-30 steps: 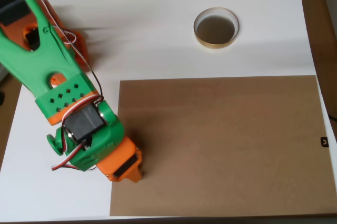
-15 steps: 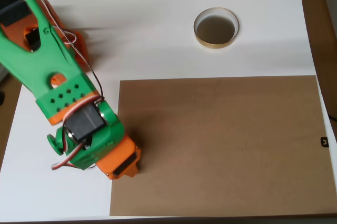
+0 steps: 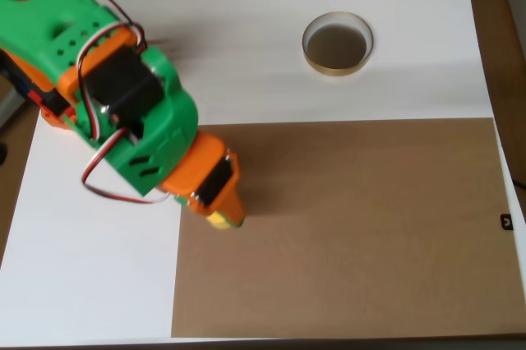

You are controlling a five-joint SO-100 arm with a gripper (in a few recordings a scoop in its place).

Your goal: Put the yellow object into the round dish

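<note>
Carry phase: yellow object (image 3: 220, 219) pinched in the closed gripper (image 3: 223, 217), over the brown mat (image 3: 370, 227).

Round dish (image 3: 337, 43) sits well apart up-right; I'd stay high, centre over it, then release low.

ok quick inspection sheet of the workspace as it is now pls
surface: white table with a brown board over its lower right part
job's things: yellow object peeks out at the tip of the tool, above the board's left edge; round dish sits on the white area at upper right, nothing in it
clutter: nothing seen
tool: tool orange, pointing down; looks closed on the yellow object
cables: red, white and black wires loop beside the green arm
surroundings: brown floor at right edge
</note>
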